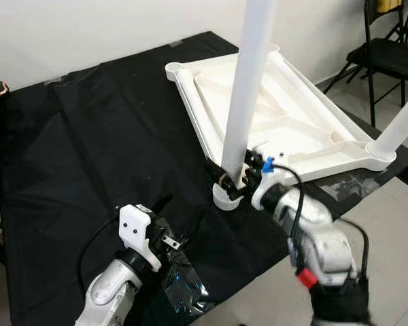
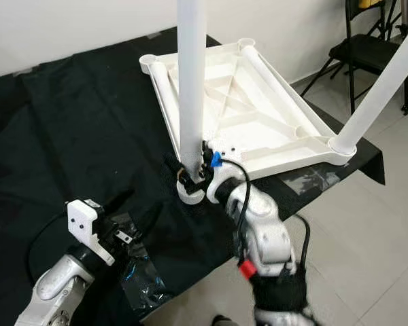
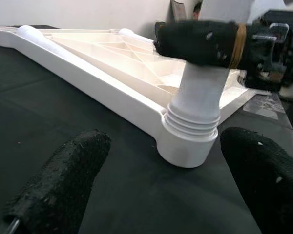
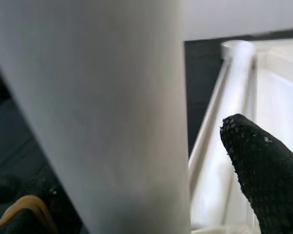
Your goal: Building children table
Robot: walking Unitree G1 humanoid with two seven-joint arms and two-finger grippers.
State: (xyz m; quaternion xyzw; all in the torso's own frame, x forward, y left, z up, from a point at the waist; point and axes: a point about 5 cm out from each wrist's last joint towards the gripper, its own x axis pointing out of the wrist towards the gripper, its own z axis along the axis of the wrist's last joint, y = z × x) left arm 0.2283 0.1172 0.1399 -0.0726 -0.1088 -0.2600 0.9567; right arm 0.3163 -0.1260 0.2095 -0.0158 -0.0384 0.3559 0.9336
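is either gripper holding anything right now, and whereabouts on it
The right gripper holds nothing: it is open around the upright white table leg near its lower end, just above the threaded corner socket. The left gripper is open and holds nothing.

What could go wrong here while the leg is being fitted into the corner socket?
1. The leg leans in its socket with threads still exposed, so it may cross-thread or jam.
2. The right pincer is open around the leg low down, so the tall leg could tip or slip.
3. The tabletop lies loose on the black sheet; the left pincer is open, so it may slide.
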